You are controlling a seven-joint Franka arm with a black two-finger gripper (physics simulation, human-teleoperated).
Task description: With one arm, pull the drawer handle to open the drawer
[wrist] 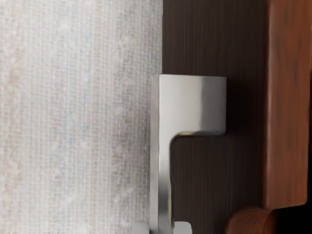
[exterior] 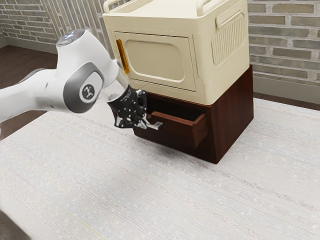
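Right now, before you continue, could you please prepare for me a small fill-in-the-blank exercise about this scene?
The drawer is not shut but ____. My claw grips its metal ____. The cream cabinet rests on the ____ of the brown cabinet. The wall is built of ____.

Missing words: open; handle; top; bricks.

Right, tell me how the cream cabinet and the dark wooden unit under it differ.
The cream cabinet is pale, while the wooden unit is dark reddish brown. The cabinet's door is shut; the unit's drawer stands partly open. The cabinet has an orange handle, the unit's drawer a silver handle. Both are boxy, with fronts facing the same way.
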